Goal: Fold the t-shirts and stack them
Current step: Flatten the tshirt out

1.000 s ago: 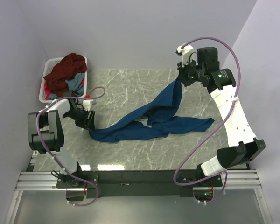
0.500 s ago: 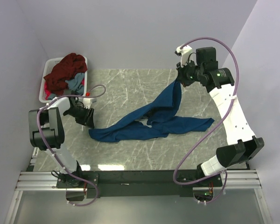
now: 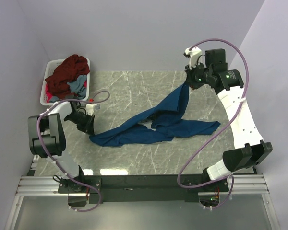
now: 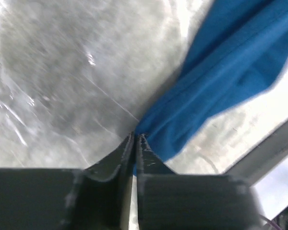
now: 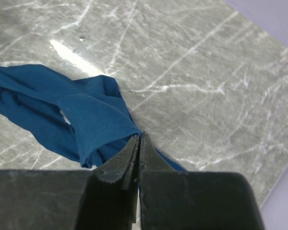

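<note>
A deep blue t-shirt [image 3: 158, 125] lies stretched and crumpled across the marble table [image 3: 134, 86]. My right gripper [image 3: 188, 82] is shut on its far end and holds that end up off the table; the cloth [image 5: 93, 120] bunches right at the shut tips [image 5: 140, 139]. My left gripper [image 3: 90, 130] is shut on the shirt's near-left end, low at the table, and blue cloth [image 4: 216, 81] runs out from the tips [image 4: 136, 138]. Other t-shirts, a dark maroon one [image 3: 67, 72] and a grey-blue one [image 3: 77, 86], are heaped in the basket.
The white plastic basket [image 3: 47, 76] stands at the far left corner of the table, close to my left arm. Pale walls close in the left, back and right. A metal rail [image 3: 134, 184] runs along the near edge.
My left gripper has shut on the near-left end of the blue t-shirt. My right gripper, still holding the far end, has barely moved.
</note>
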`<state>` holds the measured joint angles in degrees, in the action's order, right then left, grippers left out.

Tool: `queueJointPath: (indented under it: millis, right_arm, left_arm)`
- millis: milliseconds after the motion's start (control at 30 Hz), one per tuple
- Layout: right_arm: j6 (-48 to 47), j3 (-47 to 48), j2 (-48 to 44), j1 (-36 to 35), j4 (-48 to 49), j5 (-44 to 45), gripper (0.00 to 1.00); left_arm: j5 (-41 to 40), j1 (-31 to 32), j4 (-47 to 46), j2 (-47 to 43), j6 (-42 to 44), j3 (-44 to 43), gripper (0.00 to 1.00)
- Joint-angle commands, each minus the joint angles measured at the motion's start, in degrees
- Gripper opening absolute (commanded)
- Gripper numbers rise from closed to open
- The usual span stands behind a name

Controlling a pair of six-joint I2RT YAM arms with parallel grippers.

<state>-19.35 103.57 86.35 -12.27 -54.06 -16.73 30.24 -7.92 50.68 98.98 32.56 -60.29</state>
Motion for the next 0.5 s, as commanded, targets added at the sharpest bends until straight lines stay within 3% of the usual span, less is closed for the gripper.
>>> queueJointPath:
  millis: [0, 33, 267, 467]
  right_arm:
    - [0.11, 3.04, -3.46, 2.51, -1.13, -0.23, 0.00]
    - [0.02, 3.22, -3.99, 2.95, -1.39, -0.32, 0.00]
    - [-0.33, 3.39, -6.36, 4.80, -2.45, 0.03, 0.00]
    - [-0.16, 7.34, -8.56, 9.45, -3.77, 1.44, 0.00]
  left_arm:
    - [3.50, -0.07, 6.79, -5.55, 3.38, -3.60, 0.04]
    - [4.03, -0.07, 7.68, -5.99, 3.57, -4.30, 0.01]
    - [6.41, -0.16, 8.74, -14.32, 1.21, -8.17, 0.00]
    - [2.99, -0.07, 3.22, -25.30, -4.77, -13.62, 0.00]
